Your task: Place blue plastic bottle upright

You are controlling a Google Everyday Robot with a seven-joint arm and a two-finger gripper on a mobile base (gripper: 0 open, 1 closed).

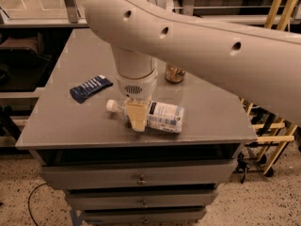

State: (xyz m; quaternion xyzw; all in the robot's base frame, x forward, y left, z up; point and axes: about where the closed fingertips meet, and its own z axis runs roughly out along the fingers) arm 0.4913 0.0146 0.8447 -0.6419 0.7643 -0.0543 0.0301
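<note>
The blue plastic bottle lies on its side near the front of the grey table. Its white cap points left and its white-and-pale-blue label faces up. My gripper hangs straight down from the thick white arm and sits at the bottle's neck end, with its tan tip covering part of the bottle just right of the cap. The bottle rests on the table top.
A flat dark blue wrapped bar lies to the left of the bottle. A tan drink can stands behind it, partly hidden by the arm. Drawers sit below the table's front edge. A yellow wooden frame stands at the right.
</note>
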